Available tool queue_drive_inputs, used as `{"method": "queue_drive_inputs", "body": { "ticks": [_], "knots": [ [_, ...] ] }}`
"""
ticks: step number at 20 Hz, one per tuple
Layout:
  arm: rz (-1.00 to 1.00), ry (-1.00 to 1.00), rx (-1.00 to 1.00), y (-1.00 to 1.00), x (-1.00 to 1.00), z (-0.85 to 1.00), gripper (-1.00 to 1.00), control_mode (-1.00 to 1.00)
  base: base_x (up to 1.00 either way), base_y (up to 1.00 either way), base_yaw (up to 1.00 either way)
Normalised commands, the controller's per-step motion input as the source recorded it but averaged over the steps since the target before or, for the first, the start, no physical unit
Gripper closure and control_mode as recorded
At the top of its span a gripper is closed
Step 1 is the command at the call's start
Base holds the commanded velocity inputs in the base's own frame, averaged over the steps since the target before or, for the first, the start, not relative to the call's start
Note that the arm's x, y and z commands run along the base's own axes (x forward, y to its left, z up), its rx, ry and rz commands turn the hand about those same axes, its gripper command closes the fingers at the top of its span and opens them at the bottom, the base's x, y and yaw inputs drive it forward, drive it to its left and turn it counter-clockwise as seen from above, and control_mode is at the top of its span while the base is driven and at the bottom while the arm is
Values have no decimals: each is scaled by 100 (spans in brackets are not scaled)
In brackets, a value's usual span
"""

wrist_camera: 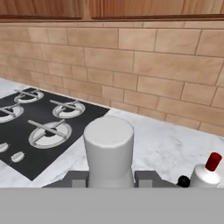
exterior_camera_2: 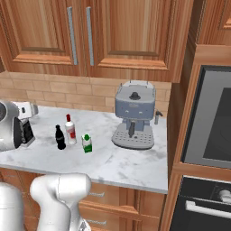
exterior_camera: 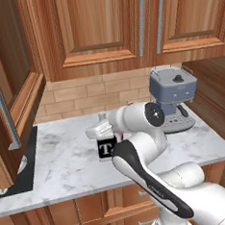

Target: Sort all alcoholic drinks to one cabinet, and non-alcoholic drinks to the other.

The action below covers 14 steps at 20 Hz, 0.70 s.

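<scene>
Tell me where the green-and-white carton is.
In the right base view the carton stands on the marble counter, between the red-capped bottle and the coffee machine.

White marbled desk (exterior_camera_2: 126,167) under brick backsplash, black hob (wrist_camera: 39,127) set in at its 9 o'clock end, blue-grey coffee machine (exterior_camera_2: 133,115) toward 3 o'clock, small black bottle (exterior_camera_2: 59,137), red-capped white bottle (exterior_camera_2: 70,129) and green-topped carton (exterior_camera_2: 86,143) clustered mid-desk, square "T" bottle (exterior_camera: 106,148) toward 9 o'clock.

Square T bottle (exterior_camera: 106,148) upright on counter, white-capped

White glossy arm (exterior_camera: 150,130), dark joints, rounded links
</scene>
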Motion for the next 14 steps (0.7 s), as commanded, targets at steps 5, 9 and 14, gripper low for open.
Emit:
{"method": "queue_drive_inputs", "body": {
  "ticks": [5, 9, 14],
  "knots": [
    [0, -5, 0, -6, -23, 31, 100, -100, 0, 0, 0],
    [0, 0, 0, 0, 0, 1, 100, -100, 0, 0, 0],
    [0, -5, 0, 1, -16, 0, 100, -100, 0, 0, 0]
  ]
}}
